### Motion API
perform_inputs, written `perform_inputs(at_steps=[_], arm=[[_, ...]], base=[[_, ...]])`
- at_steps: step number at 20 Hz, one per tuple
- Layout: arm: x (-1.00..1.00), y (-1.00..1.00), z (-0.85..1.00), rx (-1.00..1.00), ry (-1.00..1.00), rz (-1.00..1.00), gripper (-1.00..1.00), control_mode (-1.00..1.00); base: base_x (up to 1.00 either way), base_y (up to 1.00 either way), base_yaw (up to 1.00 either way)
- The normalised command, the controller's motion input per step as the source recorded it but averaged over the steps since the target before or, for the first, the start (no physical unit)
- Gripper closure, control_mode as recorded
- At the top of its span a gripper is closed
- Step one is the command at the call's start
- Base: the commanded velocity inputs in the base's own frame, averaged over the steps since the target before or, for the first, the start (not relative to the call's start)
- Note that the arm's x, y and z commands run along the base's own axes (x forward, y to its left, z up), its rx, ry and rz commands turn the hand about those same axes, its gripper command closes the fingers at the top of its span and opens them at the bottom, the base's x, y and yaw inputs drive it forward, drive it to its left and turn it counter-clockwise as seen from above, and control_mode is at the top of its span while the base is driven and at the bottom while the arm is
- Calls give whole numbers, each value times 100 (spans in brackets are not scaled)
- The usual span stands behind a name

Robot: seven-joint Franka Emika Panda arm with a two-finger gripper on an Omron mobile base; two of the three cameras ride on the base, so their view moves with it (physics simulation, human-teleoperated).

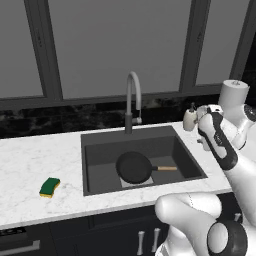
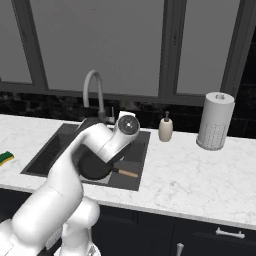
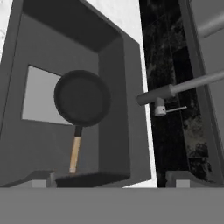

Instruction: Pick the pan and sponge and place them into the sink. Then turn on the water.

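The black pan [image 1: 134, 166] lies flat on the bottom of the dark grey sink [image 1: 95, 150], its wooden handle [image 1: 165, 168] pointing right. In the right base view my arm covers part of the pan [image 2: 94, 171]. The green and yellow sponge [image 1: 49, 187] rests on the marble counter left of the sink, and its edge shows as the sponge [image 2: 6, 158] at the far left. My gripper [image 3: 109, 180] hovers open above the sink's right side, looking down on the pan [image 3: 82, 98], with nothing between its fingers. No water is in view at the faucet [image 1: 131, 100].
A soap bottle [image 2: 165, 129] and a paper towel roll [image 2: 215, 121] stand on the counter right of the sink. The arched faucet [image 3: 175, 89] rises behind the basin, with dark windows beyond. Cabinet fronts run below the counter edge.
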Motion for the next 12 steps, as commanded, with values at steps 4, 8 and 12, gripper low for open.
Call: perform_inputs(at_steps=[4,8,12], arm=[[-83,3,-2,-22,23,14,-100,-100],[-85,43,-20,-17,6,27,-100,-100],[-66,68,-9,-7,0,23,-100,-100]], base=[[0,0,0],[0,0,0],[0,0,0]])
